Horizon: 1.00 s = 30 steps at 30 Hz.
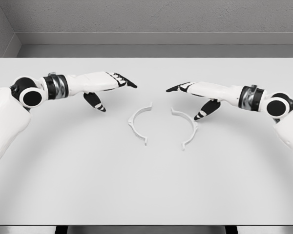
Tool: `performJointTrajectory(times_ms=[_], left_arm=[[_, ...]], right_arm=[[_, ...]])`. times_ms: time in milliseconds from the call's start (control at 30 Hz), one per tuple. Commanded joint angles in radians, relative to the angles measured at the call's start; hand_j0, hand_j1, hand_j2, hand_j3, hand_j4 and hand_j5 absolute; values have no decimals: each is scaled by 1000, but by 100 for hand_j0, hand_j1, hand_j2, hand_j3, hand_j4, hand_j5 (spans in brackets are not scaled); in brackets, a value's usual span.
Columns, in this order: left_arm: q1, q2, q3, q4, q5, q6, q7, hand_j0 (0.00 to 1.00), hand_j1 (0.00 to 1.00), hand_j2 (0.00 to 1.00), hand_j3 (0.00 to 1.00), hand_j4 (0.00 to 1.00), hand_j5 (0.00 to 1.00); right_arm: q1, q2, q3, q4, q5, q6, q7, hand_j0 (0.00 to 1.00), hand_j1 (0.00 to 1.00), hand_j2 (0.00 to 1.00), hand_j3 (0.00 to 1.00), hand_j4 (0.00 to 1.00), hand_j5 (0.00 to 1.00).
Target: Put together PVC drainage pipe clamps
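Two white clamp halves lie on a pale table (49, 185) between a robot's outstretched hands, the assembly not yet begun. The left clamp half (138, 125) curves with its open side facing right; the right clamp half (187, 127) mirrors it, open side facing left. The two sit near each other at the table's middle but apart — a clear gap runs between their facing ends, so together they sketch a broken ring.

The left hand (103, 85) hovers above and to the left of its half, fingers stretched out flat and pointing inward, thumb hanging down, holding nothing. The right hand (201, 93) mirrors that pose on the other side, fingers extended, thumb lowered, equally empty. Neither hand touches a part.

The step in hand appears to be the reach and first grasp. To do it well, each hand would likely need to come down over the outer bow of its own half and pinch the thin band between thumb and fingertips, leaving the small tabs at the ends free, since those look like the mating points. The pieces are slim and lie flat — a shallow grip may skid them across the smooth surface, so a steady, square descent seems wise. The halves should then be brought together end to end, kept level.
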Motion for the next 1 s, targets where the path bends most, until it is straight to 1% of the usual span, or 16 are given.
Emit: performJointTrajectory(times_ms=[0,100,133,200,233,300,333,367,400,500,633,667,733,800,867,967], left_arm=[[2,0,1,-1,7,3,1,100,100,100,100,100,100],[2,-1,1,1,7,3,1,100,100,100,100,100,100],[2,-1,1,1,7,3,1,100,100,100,100,100,100],[2,-1,1,-1,7,3,1,100,100,100,100,100,100],[3,-1,1,-1,7,3,1,100,100,100,100,100,100],[8,-1,3,-1,8,3,1,100,100,100,100,100,100],[8,0,3,-1,19,3,1,100,100,100,100,100,100],[9,2,3,-1,36,3,1,100,100,100,100,100,100],[14,2,3,-1,40,3,1,100,100,100,100,100,100],[17,2,1,-4,43,3,1,100,100,100,100,100,100],[20,3,1,-2,57,3,1,100,100,100,100,100,100],[20,3,1,-2,57,3,1,100,100,100,100,100,100],[20,3,3,-1,59,3,1,100,100,100,100,100,100],[20,3,1,-1,59,3,1,100,100,100,100,100,100],[20,3,3,-1,60,3,1,100,100,100,100,100,100],[20,3,3,1,60,3,1,100,100,100,100,100,100]], right_arm=[[0,2,2,-7,-8,2,0,100,100,100,100,100,100],[-11,-1,-19,1,-13,2,0,100,100,100,100,100,100],[-11,-8,-91,5,-13,2,0,100,100,100,100,100,100],[-14,-27,-246,56,-14,2,0,100,100,100,100,100,100],[-14,-45,-279,64,-16,2,0,100,100,100,100,100,100],[5,-97,-270,45,-25,2,0,100,100,100,100,100,100],[58,-145,-228,-28,-59,2,0,100,100,100,100,100,100],[98,-214,-181,-136,-101,2,0,100,100,100,100,100,100],[164,-278,-153,-272,-129,2,0,100,100,100,100,100,100],[278,-320,-151,-421,-129,2,0,100,100,100,100,100,100],[325,-381,-150,-567,-157,2,0,100,100,100,100,100,100],[336,-374,-144,-587,-157,2,0,100,100,100,100,100,100],[328,-354,-139,-578,-155,2,0,100,100,100,100,100,100],[314,-268,-135,-564,-137,2,0,100,100,100,100,100,100],[267,-199,-113,-503,-106,2,0,100,100,100,100,100,100],[242,-147,-87,-440,-82,2,0,100,100,100,100,100,100]])
